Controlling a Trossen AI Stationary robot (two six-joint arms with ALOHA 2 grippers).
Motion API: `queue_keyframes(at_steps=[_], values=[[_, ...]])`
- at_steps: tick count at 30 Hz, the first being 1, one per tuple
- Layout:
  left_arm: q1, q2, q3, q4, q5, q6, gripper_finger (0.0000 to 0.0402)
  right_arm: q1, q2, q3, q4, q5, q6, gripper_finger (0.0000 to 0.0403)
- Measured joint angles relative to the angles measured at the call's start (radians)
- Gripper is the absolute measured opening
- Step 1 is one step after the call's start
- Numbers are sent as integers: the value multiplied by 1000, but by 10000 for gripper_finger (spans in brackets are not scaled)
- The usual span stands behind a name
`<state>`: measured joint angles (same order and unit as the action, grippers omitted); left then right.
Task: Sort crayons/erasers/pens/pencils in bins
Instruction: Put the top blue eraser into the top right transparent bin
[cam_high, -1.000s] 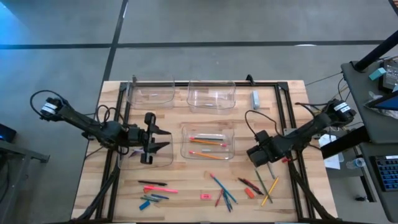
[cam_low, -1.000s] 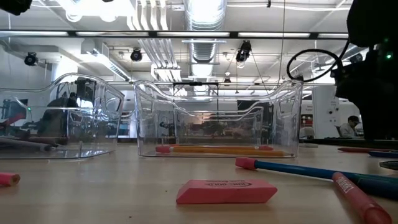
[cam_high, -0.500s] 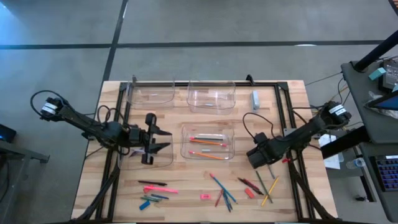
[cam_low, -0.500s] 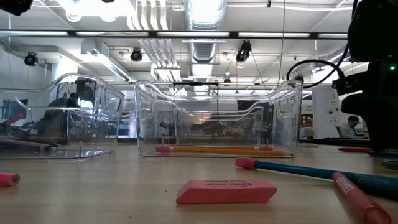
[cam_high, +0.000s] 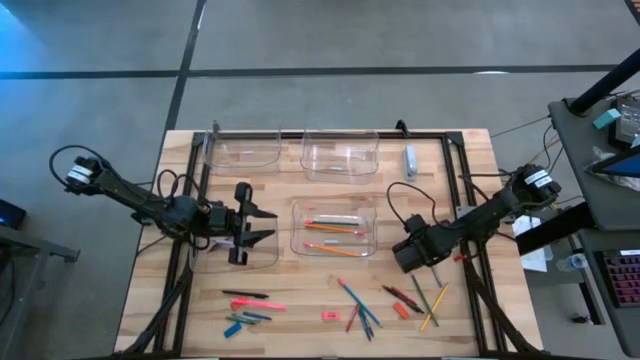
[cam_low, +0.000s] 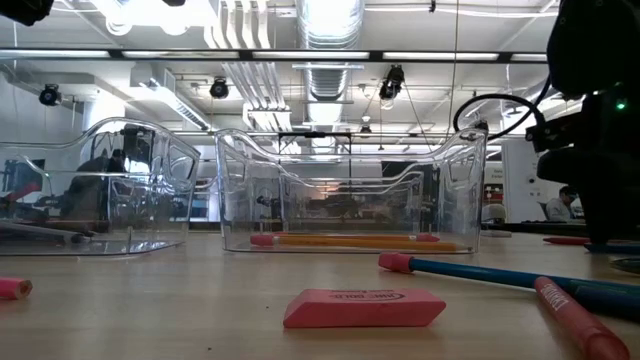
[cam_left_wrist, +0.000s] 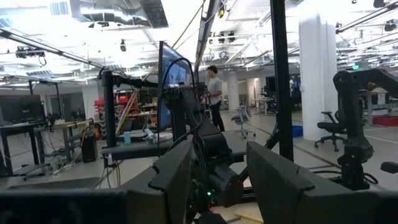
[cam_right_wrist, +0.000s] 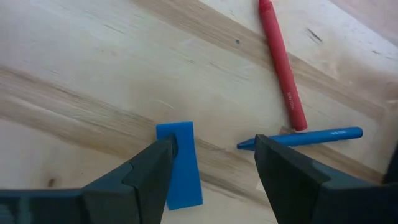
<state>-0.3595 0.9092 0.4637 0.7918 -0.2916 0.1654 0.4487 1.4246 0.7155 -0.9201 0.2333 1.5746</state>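
My right gripper (cam_high: 408, 258) points down, open, over the table's near right part. In its wrist view (cam_right_wrist: 214, 149) a blue eraser (cam_right_wrist: 180, 167) lies flat on the wood beside one finger, which covers its edge. A red crayon (cam_right_wrist: 283, 68) and a blue crayon (cam_right_wrist: 305, 137) lie just beyond. My left gripper (cam_high: 268, 226) hangs open and empty over the near left bin (cam_high: 235, 250). The middle bin (cam_high: 335, 228) holds orange pencils. A pink eraser (cam_low: 365, 308) lies on the table near the front.
Two more clear bins (cam_high: 245, 150) (cam_high: 340, 155) stand at the far edge, a pale oblong item (cam_high: 410, 158) to their right. Loose sticks lie near the front: a black pen (cam_high: 245, 294), a pink pencil (cam_high: 262, 305), a yellow pencil (cam_high: 433, 308), a green one (cam_high: 420, 292).
My right gripper has sunk a little toward the table and drifted slightly toward the table's near edge, staying open. Everything else has kept still.
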Motion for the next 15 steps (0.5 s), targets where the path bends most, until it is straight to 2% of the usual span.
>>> queue_keyframes(at_steps=[4,6,15], values=[[0,-1,0,-6,0,0,140,12,0,7,17,-2,6,219],[0,-4,0,-12,0,1,140,19,2,20,56,-37,0,219],[0,-3,0,-16,0,5,140,20,0,32,30,-18,-7,219]])
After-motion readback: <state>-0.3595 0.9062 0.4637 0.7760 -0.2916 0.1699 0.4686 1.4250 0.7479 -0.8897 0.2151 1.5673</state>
